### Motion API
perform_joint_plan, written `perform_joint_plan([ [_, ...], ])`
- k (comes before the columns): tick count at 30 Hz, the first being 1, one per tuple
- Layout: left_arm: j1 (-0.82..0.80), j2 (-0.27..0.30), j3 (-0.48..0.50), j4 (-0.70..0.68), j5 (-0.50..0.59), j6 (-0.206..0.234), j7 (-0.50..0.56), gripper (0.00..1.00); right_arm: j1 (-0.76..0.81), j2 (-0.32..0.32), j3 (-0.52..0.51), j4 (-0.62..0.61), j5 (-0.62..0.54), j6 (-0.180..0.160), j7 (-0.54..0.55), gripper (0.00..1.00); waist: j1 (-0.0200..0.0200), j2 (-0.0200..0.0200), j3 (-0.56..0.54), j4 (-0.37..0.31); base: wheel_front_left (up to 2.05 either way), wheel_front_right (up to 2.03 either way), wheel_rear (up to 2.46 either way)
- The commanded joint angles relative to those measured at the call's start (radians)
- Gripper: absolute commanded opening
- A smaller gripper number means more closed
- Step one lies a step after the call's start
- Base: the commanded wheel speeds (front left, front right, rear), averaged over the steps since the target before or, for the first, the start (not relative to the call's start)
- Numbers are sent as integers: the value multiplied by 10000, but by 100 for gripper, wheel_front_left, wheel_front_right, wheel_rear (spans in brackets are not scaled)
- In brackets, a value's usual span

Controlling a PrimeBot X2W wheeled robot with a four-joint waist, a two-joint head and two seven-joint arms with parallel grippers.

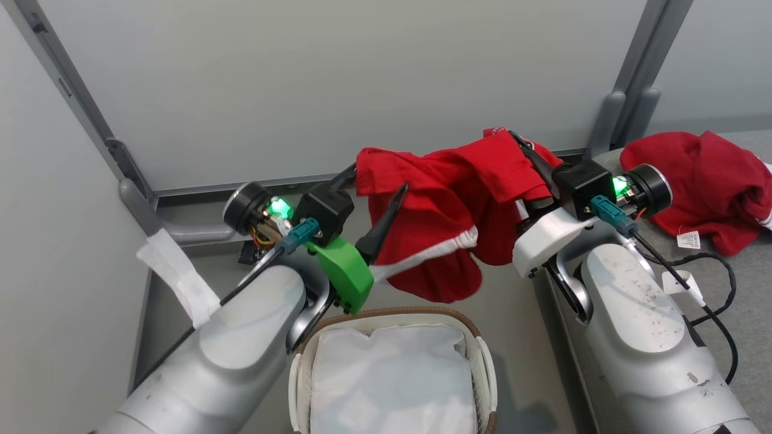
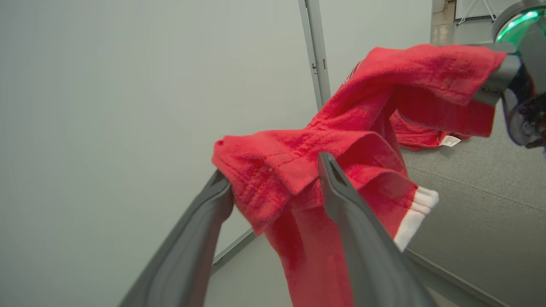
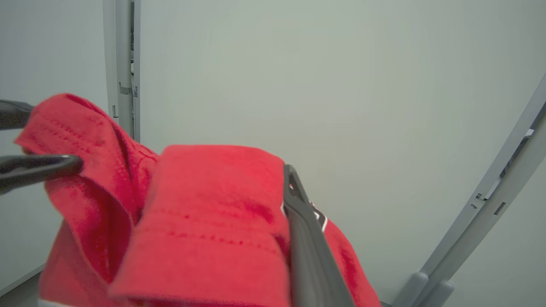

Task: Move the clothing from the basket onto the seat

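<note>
Above the basket (image 1: pixel 422 312), a red garment (image 1: pixel 446 205) with white trim hangs stretched between both grippers, clear of the white liner (image 1: pixel 392 374). On the left gripper (image 1: pixel 377 179), the jaws stand spread apart, released; one end of the fabric lies loosely between the two fingers. On the right gripper (image 1: pixel 526 149), the jaws are clenched on the other end of the garment, with fabric folded over one finger in the right wrist view. A second red garment (image 1: pixel 699 175) with a white tag lies crumpled on the grey seat (image 1: pixel 745 283), well apart from the basket.
</note>
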Motion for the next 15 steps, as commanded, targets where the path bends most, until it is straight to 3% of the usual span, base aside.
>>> perform_joint_plan([
  [1, 388, -53, 125, 66, -72, 102, -67, 100, -49, -44, -112, -70, -77, -14, -2, 0, 0, 0, 52, -58, 0, 0, 0],
  [5, 1312, -330, 683, -20, -279, 269, -91, 100, -34, -44, -359, -140, -176, -14, -2, 0, 0, 0, 164, -185, 0, 0, 0],
  [15, 3585, -674, 2355, -592, 540, 22, -88, 100, 6, -41, -709, -375, -376, -14, -2, 0, 0, 0, 491, -711, 0, 0, 0],
])
